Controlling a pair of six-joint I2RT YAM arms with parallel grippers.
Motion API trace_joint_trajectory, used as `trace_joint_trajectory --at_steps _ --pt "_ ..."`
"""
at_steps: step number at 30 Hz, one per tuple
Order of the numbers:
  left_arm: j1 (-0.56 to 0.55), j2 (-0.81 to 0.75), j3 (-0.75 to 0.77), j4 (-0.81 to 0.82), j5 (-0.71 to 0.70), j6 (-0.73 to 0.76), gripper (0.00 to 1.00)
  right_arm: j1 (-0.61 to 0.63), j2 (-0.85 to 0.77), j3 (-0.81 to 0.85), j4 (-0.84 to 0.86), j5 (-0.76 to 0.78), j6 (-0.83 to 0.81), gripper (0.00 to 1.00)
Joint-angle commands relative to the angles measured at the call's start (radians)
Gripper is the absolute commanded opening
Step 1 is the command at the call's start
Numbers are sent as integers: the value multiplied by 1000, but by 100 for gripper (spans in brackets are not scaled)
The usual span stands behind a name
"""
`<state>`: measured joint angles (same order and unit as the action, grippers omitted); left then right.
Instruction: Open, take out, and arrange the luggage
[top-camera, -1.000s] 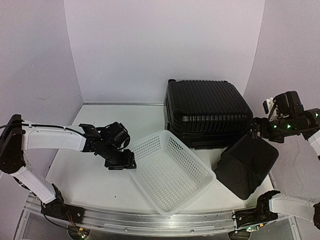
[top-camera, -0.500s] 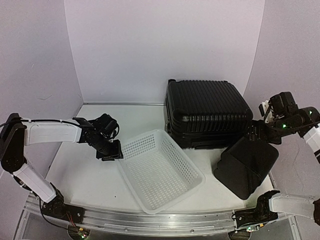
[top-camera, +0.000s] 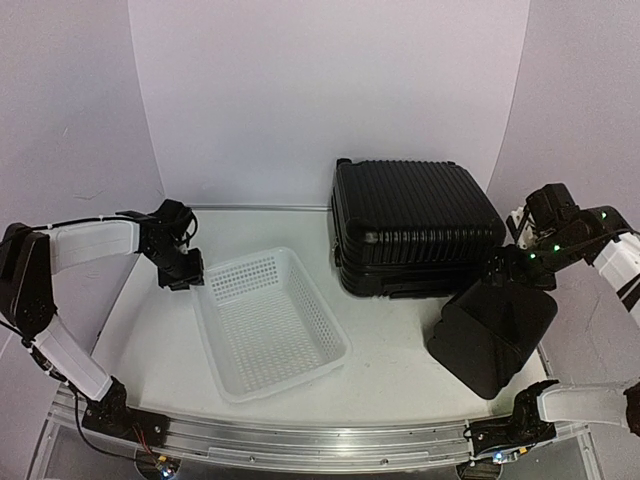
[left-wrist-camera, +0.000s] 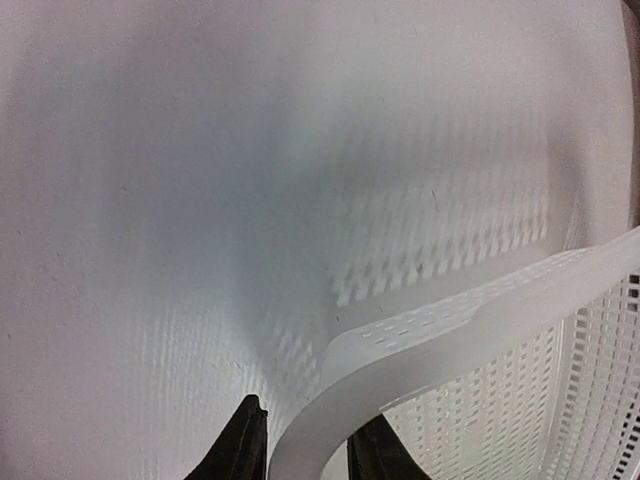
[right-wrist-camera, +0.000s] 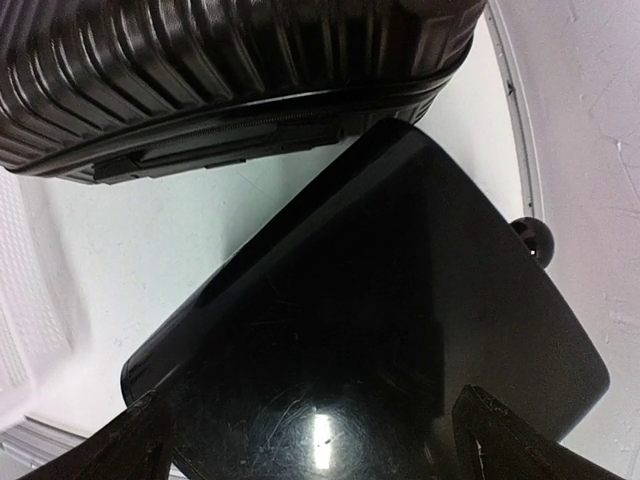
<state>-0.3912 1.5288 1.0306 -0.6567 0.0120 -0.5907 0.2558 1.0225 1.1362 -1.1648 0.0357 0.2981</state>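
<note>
At the back right of the white table, the luggage is lying flat with its ribbed black shell facing up, closed, and its rear edge sitting close to the pale backdrop. Its zipper seam is running along the front side in the right wrist view.

Just beside its front right corner, a smaller smooth black case is resting at an angle, with a narrow strip of table showing between the two. One round black knob is poking out from this case's far edge.

The right gripper is hovering directly above the smaller case's rear corner with its jaws spread wide and holding nothing. Its two dark fingers are framing the glossy shell from either side without visibly touching it.

On the left half of the table, a white perforated basket is sitting skewed, well apart from the luggage. The left gripper is reaching in from the left wall side and pinching the basket's rear left corner. In the left wrist view its black fingertips are pressing on both sides of the curved plastic rim, so the jaws are closing around that rim.
</note>
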Motion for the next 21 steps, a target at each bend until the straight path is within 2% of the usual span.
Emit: trace_joint_trajectory --at_steps 1,8,13,21 --pt "97 51 113 0 -35 76 27 -5 20 37 -9 -25 -19 98" --pt "224 152 232 2 33 105 19 -4 67 49 -50 0 -23 98" --pt "267 171 307 -8 -41 144 19 -4 97 63 -73 36 -24 98" --pt "378 268 481 -62 -31 190 14 -5 126 104 -81 71 -4 98"
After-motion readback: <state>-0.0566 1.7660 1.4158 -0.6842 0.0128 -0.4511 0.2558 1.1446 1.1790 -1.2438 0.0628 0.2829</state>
